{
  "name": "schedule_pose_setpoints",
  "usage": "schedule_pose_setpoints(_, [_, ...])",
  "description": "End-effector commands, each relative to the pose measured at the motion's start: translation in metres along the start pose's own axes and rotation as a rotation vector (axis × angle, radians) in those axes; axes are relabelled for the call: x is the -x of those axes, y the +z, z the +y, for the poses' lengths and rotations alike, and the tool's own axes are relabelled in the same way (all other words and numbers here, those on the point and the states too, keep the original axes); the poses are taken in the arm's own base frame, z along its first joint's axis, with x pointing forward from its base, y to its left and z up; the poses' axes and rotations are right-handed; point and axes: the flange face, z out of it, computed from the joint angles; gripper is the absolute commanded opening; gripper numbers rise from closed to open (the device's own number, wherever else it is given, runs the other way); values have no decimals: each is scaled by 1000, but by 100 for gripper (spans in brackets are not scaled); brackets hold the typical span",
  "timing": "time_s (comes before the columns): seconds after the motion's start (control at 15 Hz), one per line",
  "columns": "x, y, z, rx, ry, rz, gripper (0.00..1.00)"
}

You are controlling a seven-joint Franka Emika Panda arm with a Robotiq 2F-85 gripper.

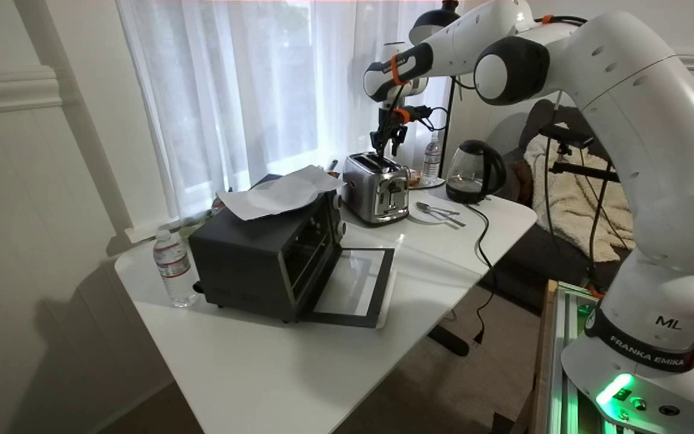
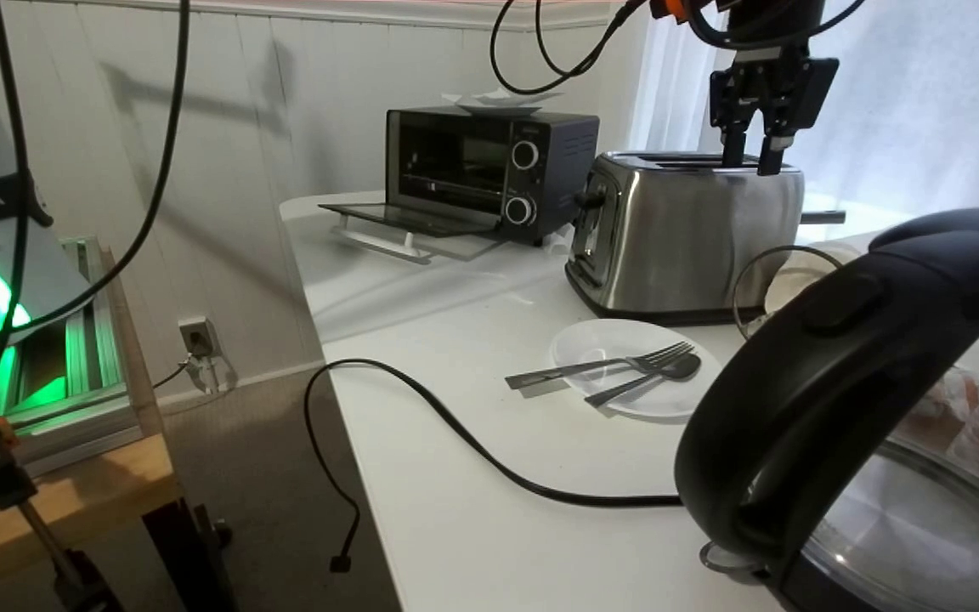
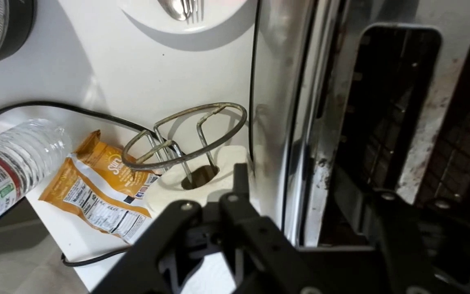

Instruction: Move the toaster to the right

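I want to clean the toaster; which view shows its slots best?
The wrist view: it looks down into the slots, showing wires inside, though one is cropped. Both exterior views show them slim and slanted. The tool hides part in all three.

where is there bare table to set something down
Bare tabletop lies beside the toaster oven, away from the toaster, and between the oven's open door and the plate. It is crowded beside the toaster: wire ring, snack bag, water bottle.

There are one toaster (image 2: 698,234), one oven (image 1: 268,259), one kettle (image 1: 472,173), two bottles (image 1: 175,271), one fork (image 2: 591,367) and one spoon (image 2: 641,382).
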Motion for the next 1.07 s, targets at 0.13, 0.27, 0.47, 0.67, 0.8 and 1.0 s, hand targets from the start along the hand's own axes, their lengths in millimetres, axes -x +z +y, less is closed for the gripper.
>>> schedule_pose_setpoints(0.13, [3,-29,-2,-27,6,-50,99])
schedule_pose_setpoints(0.27, [10,-45,-12,-60,-26,-75,100])
schedule_pose_setpoints(0.47, [26,-78,-34,-70,-34,-100,100])
schedule_pose_setpoints(0.67, [45,-112,-46,-65,-39,-106,100])
schedule_pose_setpoints(0.8, [59,-134,-46,-55,-66,-82,100])
schedule_pose_setpoints(1.0, [85,-168,-40,-48,-72,-40,100])
